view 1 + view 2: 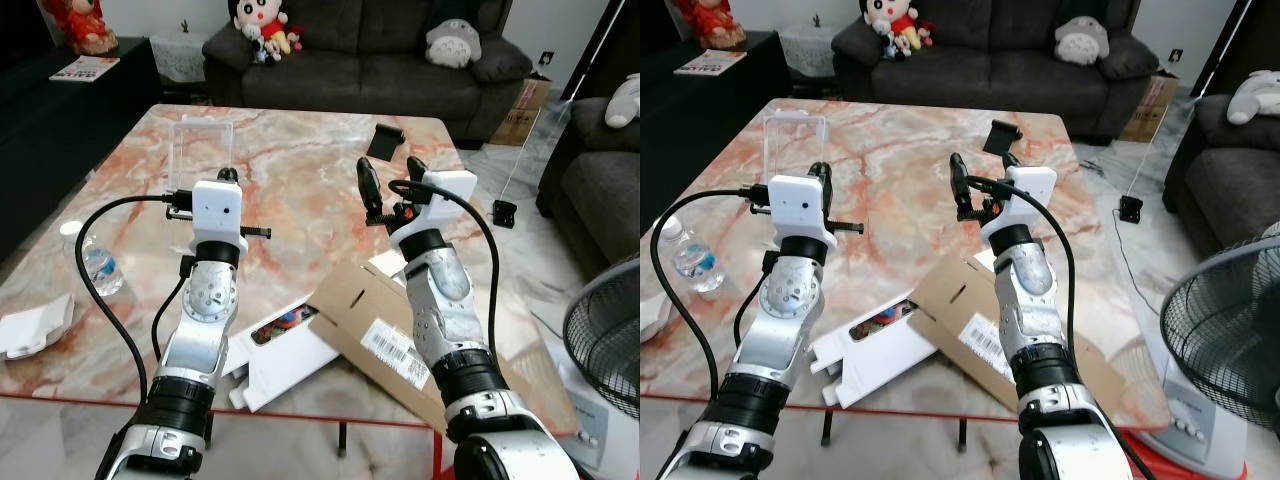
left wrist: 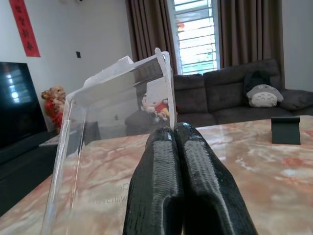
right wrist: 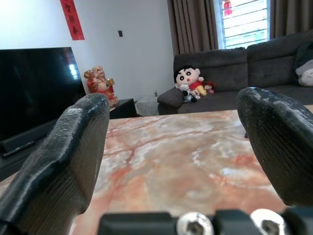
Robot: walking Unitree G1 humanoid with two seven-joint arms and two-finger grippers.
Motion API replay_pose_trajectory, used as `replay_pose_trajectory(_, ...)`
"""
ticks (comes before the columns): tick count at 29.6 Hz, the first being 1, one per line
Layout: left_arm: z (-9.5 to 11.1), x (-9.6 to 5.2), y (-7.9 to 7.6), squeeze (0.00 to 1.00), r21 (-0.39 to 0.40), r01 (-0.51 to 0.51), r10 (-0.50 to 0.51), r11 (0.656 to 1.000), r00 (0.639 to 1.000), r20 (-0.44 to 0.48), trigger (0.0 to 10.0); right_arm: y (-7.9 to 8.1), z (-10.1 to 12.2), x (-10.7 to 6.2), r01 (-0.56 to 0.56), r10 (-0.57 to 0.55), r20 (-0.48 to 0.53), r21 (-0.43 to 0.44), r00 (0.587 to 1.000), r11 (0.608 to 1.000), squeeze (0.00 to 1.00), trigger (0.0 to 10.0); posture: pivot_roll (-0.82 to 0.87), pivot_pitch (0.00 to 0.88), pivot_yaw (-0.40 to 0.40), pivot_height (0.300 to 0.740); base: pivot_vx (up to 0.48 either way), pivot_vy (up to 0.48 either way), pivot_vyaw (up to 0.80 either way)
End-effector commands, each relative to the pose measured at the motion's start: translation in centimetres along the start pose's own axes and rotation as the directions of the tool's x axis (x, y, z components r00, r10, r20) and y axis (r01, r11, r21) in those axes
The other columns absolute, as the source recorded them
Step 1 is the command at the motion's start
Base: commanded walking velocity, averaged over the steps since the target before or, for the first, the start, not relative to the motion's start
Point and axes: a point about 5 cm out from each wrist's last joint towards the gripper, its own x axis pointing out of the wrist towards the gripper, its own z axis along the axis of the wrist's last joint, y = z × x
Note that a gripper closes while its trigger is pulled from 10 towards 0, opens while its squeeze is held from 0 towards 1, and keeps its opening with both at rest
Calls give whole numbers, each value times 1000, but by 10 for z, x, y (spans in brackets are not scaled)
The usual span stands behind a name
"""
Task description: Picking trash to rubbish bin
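Clear plastic box (image 1: 203, 150) is held above the bench in the left gripper (image 2: 178, 161), jaws pressed together on its edge. Right gripper (image 1: 388, 180) jaws wide. Cardboard (image 1: 385, 335), white carton (image 1: 285, 350), possibly more trash, lie at near edge: not picked yet.

Barely any legible txt. Cardboard sheet (image 1: 400, 345) on the tabletop (image 1: 300, 210), near its front edge, has a white barcode label (image 1: 393, 352); bars visible, digits too small to read. Clear plastic box (image 2: 112, 142) in the left wrist view has faint print low on its wall, approx "Wit...", can't make out more. Red banner (image 3: 72, 18) on the wall behind the tabletop carries dark characters, unreadable. Magazine (image 1: 84, 68) on the dark cabinet beyond the tabletop's far left corner: cover print too small.
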Motion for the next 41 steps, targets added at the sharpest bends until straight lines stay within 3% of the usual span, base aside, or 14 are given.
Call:
replay_pose_trajectory(1,5,1,-1,0,1,1,-1,1000,1000,29,10000,1,7,3,-1,1,34,-2,999,1000,0,10000,2,0,-55,740,-262,0,0)
replay_pose_trajectory(34,2,-2,5,0,8,-11,11,1000,1000,9,10000,-4,7,0,5,-5,22,-9,1000,1000,0,10000,-5,0,-67,740,-260,0,0)
replay_pose_trajectory(40,-20,-9,10,0,-22,-30,27,999,993,-114,10000,-21,-12,-13,42,-44,-81,-19,996,999,0,10000,-6,8,-75,740,-42,0,0)
replay_pose_trajectory(41,-30,-15,13,0,-45,-40,32,998,986,-164,10000,-29,-23,-21,57,-62,-140,-35,988,998,0,10000,-6,8,-75,740,0,0,0)
